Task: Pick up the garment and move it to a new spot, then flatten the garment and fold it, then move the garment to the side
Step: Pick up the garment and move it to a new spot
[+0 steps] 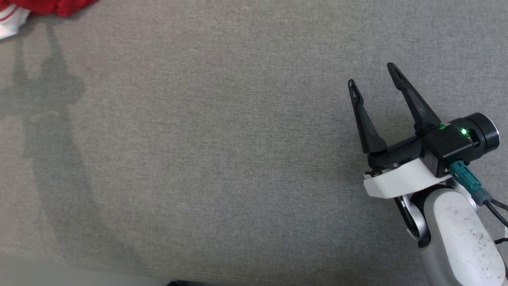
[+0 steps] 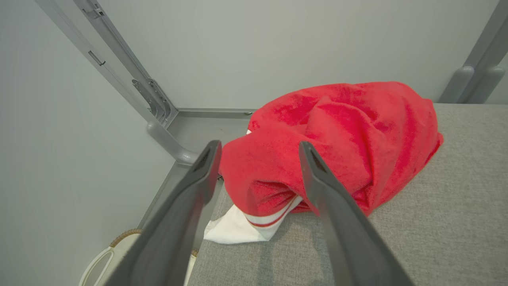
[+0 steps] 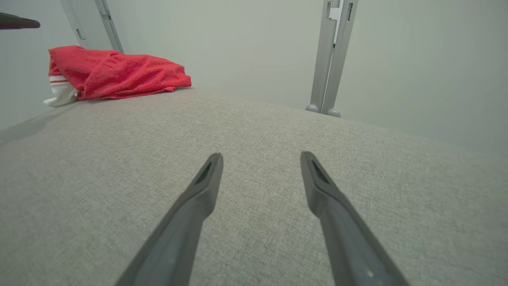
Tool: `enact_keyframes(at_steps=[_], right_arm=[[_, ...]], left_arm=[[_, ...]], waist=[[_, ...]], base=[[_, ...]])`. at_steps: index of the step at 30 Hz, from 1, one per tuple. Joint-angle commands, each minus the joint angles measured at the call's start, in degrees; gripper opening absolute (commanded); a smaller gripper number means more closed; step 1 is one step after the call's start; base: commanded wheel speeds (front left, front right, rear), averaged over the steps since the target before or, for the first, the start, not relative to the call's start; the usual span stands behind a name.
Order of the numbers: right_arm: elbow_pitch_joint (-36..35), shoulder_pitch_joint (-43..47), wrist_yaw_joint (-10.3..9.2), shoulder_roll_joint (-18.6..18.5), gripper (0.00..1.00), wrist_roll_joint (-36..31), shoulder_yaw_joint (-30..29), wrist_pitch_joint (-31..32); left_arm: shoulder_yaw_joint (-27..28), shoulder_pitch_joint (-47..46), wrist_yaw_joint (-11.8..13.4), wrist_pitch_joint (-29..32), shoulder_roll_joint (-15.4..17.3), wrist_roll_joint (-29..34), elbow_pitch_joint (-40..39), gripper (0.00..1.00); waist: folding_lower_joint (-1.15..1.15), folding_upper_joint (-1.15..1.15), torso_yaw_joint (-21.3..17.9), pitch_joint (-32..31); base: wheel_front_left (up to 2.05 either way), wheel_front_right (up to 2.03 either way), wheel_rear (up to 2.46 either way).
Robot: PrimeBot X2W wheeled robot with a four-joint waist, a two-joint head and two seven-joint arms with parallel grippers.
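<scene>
The garment is a red fleece piece with a white, red-striped cuff, lying bunched at a far corner of the grey cloth surface. In the head view the garment shows at the top left corner; in the right wrist view the garment lies far off at the upper left. My left gripper is open, its fingers framing the near edge of the heap, with nothing between them. Over bare cloth at the right, my right gripper stands open and far from the garment.
The grey padded surface spreads wide between the gripper and the heap. Grey metal frame posts and pale walls stand behind it. Past the surface's corner edge below lies a pale rounded object. The left arm's shadow falls on the cloth.
</scene>
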Motion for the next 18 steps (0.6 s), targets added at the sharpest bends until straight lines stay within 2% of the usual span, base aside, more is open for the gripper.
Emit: enact_keyframes(at_steps=[1, 7, 10, 11, 12, 13, 14, 18], right_arm=[[-0.7, 0.4, -0.07, 0.0, 1.0, -0.4, -0.2, 0.1], [-1.5, 0.5, -0.08, 0.1, 1.0, -0.9, -0.5, -0.5], [-1.2, 0.0, -0.08, 0.4, 1.0, -1.0, -0.2, -0.5], [-1.1, -0.1, -0.08, 0.5, 1.0, -0.9, 0.0, -0.6], [-0.8, -0.3, -0.08, 0.6, 1.0, -0.9, 0.1, -0.7], [-0.6, -0.5, -0.08, 0.6, 1.0, -0.8, 0.2, -0.9], [-0.4, -0.6, -0.08, 0.6, 1.0, -0.8, 0.2, -1.0], [0.5, -1.0, -0.08, 0.9, 1.0, -0.5, 0.2, -2.0]], left_arm=[[-0.8, -1.4, -0.2, 0.4, 1.2, -1.4, 0.4, 1.0], [-5.2, -2.7, -0.2, 0.7, 4.2, -5.9, 1.8, 1.0], [-6.8, -3.0, -0.2, 1.3, 4.6, -7.5, 3.4, 1.0], [-7.3, -3.1, -0.2, 1.5, 4.9, -7.8, 3.9, 0.96], [-8.1, -3.4, -0.2, 1.3, 5.2, -7.9, 4.3, 0.51], [-8.5, -3.5, -0.2, 1.0, 5.3, -8.1, 4.6, 0.3], [-9.1, -3.5, -0.2, 0.8, 5.4, -8.4, 5.0, 0.0], [-10.8, -3.6, -0.2, -1.1, 6.2, -8.6, 6.0, 0.0]], waist=[[0.0, 0.0, -5.4, 6.2], [0.0, 0.0, -5.7, 8.0], [0.0, 0.0, -5.8, 8.2], [0.0, 0.0, -5.9, 8.2], [0.0, 0.0, -5.9, 8.1], [0.0, 0.0, -5.9, 7.9], [0.0, 0.0, -5.9, 7.6], [0.0, 0.0, -6.1, 5.6]], base=[[0.0, 0.0, 0.0], [0.0, 0.0, 0.0], [0.0, 0.0, 0.0], [0.0, 0.0, 0.0], [0.0, 0.0, 0.0], [0.0, 0.0, 0.0], [0.0, 0.0, 0.0], [0.0, 0.0, 0.0]])
